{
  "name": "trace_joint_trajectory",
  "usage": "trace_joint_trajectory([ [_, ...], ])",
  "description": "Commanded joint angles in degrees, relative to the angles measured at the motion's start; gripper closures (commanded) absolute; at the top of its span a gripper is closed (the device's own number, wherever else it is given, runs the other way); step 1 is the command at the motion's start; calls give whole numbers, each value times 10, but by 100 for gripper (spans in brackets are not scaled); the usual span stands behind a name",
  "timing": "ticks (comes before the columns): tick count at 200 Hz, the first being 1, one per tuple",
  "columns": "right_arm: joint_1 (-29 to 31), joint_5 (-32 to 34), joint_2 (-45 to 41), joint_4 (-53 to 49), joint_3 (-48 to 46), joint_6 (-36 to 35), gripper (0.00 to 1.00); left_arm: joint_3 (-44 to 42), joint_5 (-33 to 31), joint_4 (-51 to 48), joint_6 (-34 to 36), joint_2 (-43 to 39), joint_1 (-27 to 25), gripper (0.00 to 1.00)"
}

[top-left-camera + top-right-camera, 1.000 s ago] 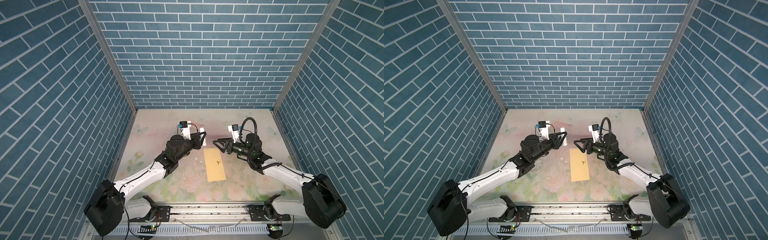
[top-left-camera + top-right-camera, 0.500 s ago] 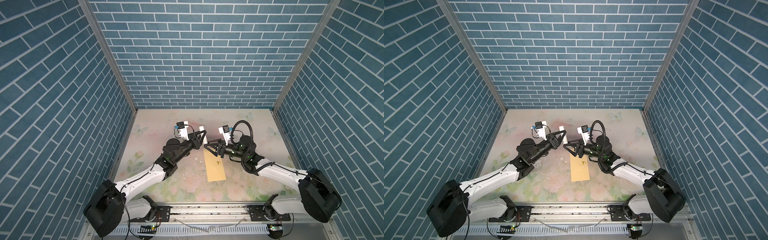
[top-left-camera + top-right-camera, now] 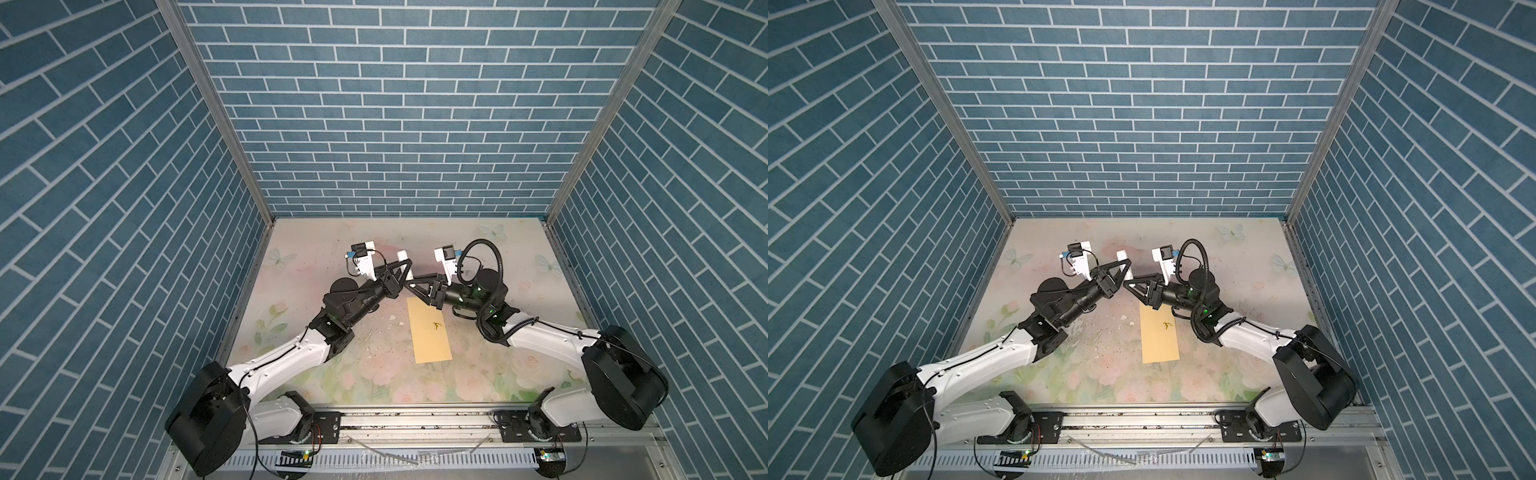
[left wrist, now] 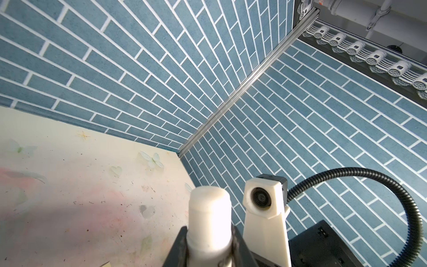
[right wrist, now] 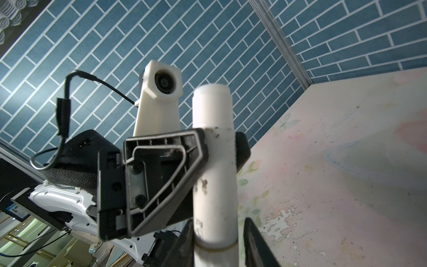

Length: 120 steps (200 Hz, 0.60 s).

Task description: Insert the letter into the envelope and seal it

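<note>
Yellow-tan paper: the envelope (image 3: pixel 430 330) lies flat on the floral table (image 3: pixel 519 257) in both top views. Its long side runs near to far, roughly mid-table, and its far end sits just below my right gripper (image 3: pixel 412 286). My left gripper (image 3: pixel 405 272) reaches in from the left and the right one from the right. Their tips almost meet above the envelope's far end. A white glue stick (image 3: pixel 401 254) pokes out of the left gripper, leaning toward the far wall. In a top view the envelope (image 3: pixel 1160 334) shows a small dark mark near its middle.

In the left wrist view, the left gripper (image 4: pixel 209 233) is clamped on the glue stick (image 4: pixel 210 215), with a dark finger on each side. The stick's rounded end juts past them. Beside it I see the right arm's white camera housing (image 4: pixel 265 201) and a ribbed black cable (image 4: pixel 392 185).

In the right wrist view, the glue stick (image 5: pixel 213 111) passes through the left gripper (image 5: pixel 219 143), held tight. Its other end sits between the prongs of the right gripper (image 5: pixel 218 231). These stand narrow around the tube. One seems to touch it and a slim gap shows beside the other, so the tube is flanked, not squeezed.
</note>
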Motion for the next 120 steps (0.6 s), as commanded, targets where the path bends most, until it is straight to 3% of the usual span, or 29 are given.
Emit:
trace_joint_trajectory([
  [1,3,8,7,34,25,25,75,-6,6,12,14,-8,0,100],
  [49,3,20,-3,0,29,13,100,-8,5,6,28,-10,-3,99],
  [94,3,6,-35,-96,42,-55,100,-10,16,7,37,-14,-3,70],
  [120,3,-4,-54,-150,47,-93,100,-4,31,-12,52,-19,-3,63],
])
